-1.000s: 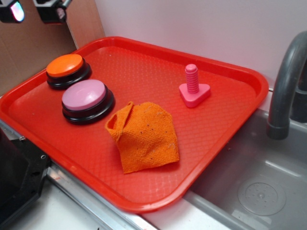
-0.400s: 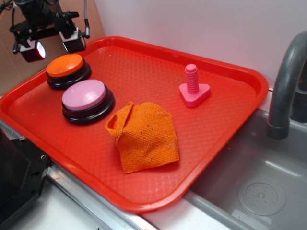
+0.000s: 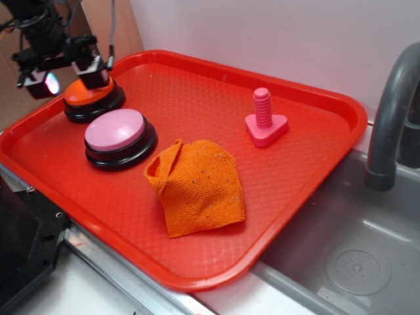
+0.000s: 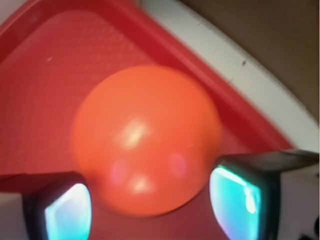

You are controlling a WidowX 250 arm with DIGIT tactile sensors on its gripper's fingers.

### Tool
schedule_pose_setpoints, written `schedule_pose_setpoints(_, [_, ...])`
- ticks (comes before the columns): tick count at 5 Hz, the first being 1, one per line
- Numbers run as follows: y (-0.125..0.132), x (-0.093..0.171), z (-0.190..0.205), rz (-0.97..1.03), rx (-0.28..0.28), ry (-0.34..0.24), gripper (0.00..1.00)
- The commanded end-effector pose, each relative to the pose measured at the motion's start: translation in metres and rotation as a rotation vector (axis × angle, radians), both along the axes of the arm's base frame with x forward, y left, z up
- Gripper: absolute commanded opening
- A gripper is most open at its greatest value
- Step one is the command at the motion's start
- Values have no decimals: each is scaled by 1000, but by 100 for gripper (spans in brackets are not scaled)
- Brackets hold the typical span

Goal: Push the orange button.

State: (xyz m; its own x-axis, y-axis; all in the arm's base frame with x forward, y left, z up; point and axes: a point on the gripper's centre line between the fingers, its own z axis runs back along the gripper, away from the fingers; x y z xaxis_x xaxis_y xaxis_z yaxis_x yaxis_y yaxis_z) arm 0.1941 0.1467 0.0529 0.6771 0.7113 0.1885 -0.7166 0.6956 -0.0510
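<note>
The orange button, a glossy orange dome on a black base, sits at the far left corner of the red tray. My gripper hangs open right over it, one finger low over the cap and the other off its left side. In the wrist view the orange cap fills the middle, and the gripper straddles its near edge with both fingers wide apart. Whether a finger touches the cap I cannot tell.
A pink-capped button stands just in front of the orange one. An orange woven cloth lies mid-tray and a pink bolt on a triangular base stands toward the back. A grey faucet and sink are at the right.
My gripper has come down from the top left corner of the view onto the orange button. Nothing on the tray has moved.
</note>
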Motion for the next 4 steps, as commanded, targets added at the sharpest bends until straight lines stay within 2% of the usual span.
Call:
schedule_pose_setpoints(1, [-3, 18, 4, -19, 22, 26, 100])
schedule_pose_setpoints(2, [-1, 6, 8, -44, 30, 72, 100])
schedule_pose_setpoints(4, [-12, -2, 43, -58, 69, 96, 100])
